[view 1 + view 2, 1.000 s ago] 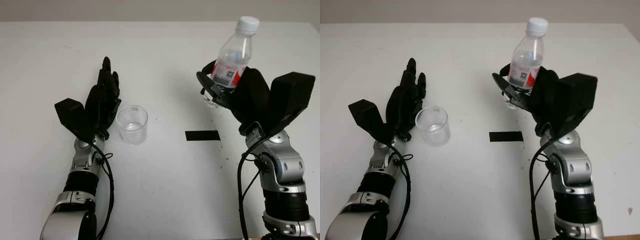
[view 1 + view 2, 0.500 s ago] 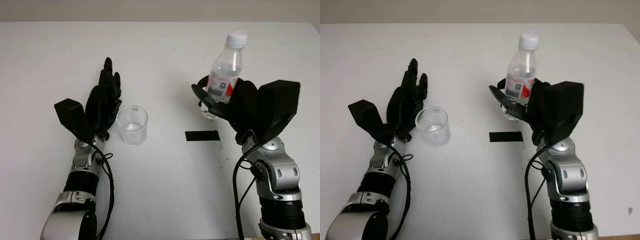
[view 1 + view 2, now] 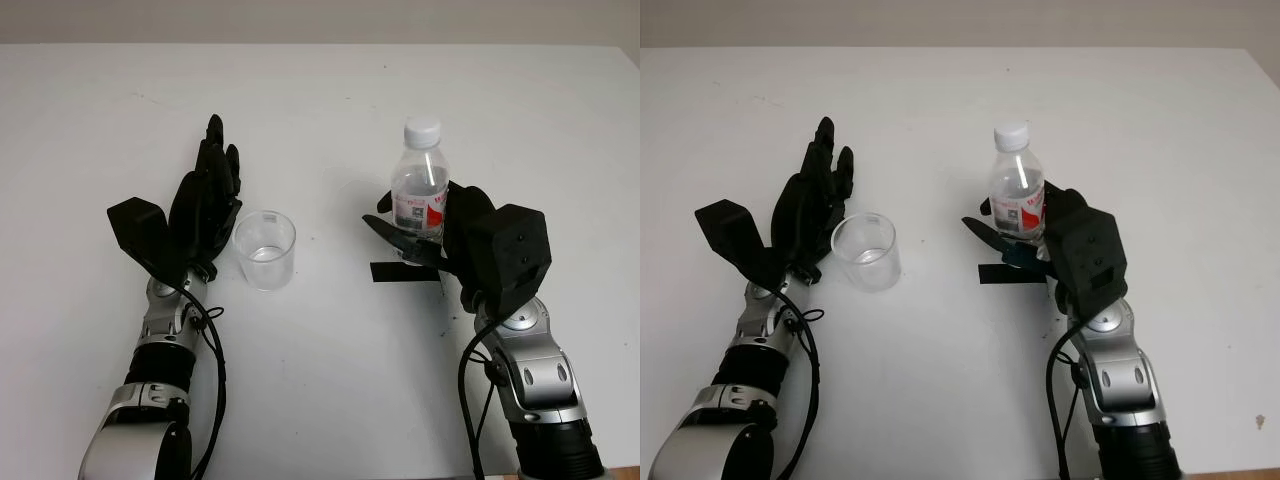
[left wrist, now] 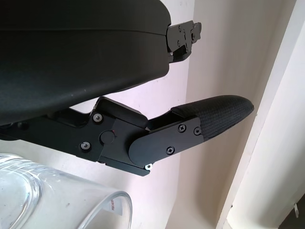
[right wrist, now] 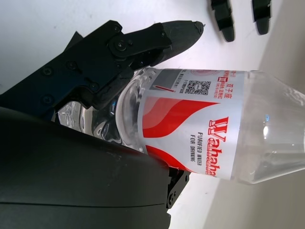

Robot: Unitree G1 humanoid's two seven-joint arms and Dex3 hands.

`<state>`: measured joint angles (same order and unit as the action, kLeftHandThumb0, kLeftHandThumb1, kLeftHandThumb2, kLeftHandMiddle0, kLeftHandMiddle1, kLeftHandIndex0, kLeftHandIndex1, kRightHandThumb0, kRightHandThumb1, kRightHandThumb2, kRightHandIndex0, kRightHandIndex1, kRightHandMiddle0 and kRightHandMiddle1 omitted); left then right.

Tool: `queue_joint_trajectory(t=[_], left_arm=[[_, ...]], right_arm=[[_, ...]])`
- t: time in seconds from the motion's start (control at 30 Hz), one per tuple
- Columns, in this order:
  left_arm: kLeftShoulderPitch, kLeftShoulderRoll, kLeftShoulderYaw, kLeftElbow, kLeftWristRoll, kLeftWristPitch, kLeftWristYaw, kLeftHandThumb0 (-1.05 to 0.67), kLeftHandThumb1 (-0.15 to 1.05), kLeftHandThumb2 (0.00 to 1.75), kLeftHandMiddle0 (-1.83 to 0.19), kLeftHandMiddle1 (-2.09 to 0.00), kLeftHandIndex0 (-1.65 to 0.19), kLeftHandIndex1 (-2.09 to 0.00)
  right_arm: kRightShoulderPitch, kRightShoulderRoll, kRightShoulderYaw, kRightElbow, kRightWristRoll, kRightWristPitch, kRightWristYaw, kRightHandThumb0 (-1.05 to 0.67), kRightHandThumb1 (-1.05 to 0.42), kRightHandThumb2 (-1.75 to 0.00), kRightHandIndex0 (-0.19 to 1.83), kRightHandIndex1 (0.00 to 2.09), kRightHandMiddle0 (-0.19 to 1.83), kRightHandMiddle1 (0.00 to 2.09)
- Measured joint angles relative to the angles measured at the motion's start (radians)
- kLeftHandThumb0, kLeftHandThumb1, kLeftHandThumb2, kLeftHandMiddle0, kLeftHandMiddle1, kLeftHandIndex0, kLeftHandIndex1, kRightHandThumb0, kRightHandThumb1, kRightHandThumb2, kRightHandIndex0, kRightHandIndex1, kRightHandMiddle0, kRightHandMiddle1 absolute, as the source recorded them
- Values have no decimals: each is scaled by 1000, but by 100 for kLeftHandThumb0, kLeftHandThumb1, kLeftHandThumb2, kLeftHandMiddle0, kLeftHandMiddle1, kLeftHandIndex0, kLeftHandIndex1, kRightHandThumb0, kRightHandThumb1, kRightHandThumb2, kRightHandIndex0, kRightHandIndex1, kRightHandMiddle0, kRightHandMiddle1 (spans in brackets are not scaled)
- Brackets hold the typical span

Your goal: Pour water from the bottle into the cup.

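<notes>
A clear plastic bottle (image 3: pixel 418 192) with a white cap and a red-and-white label stands upright right of the table's middle. My right hand (image 3: pixel 415 240) is shut on its lower part; in the right wrist view its fingers (image 5: pixel 143 43) wrap the bottle (image 5: pixel 205 133) below the label. I cannot tell whether the bottle's base touches the table. A clear cup (image 3: pixel 265 249) stands upright left of centre, empty. My left hand (image 3: pixel 208 195) is open, just beside the cup's left side. In the left wrist view the cup's rim (image 4: pixel 71 195) lies under a finger (image 4: pixel 214 114).
A short strip of black tape (image 3: pixel 1002 275) lies on the white table (image 3: pixel 320 380), right under the bottle and partly behind my right hand. The table's far edge runs along the top of the head views.
My right hand has carried the bottle left, nearer and lower, toward the tape mark, and the bottle went from leaning to upright. The left hand and cup stayed put.
</notes>
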<state>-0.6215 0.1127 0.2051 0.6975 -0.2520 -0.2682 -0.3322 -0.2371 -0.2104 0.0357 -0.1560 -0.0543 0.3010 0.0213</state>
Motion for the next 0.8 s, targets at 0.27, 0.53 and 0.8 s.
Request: queue_joint_trajectory(t=[0.27,0.53,0.8], left_arm=[[0,5,3,2,-3,1,-4,-81,105,76,19,0,19,0],[-3,8,5,16,-6,-8,-20,-80,105,76,19,0,19,0],[-4,10,11,22,-10,-10,-26,-81,105,75,19,0,19,0]], right_arm=[[38,41,-3,5,6,-69,0,-44,-105,-51,144,209,120,209],[43,70,-29,70,11,-135,-22,-44,-105,-50,142,209,114,209],[30,111,-44,104,19,-135,-44,-45,-105,-50,147,209,115,209]])
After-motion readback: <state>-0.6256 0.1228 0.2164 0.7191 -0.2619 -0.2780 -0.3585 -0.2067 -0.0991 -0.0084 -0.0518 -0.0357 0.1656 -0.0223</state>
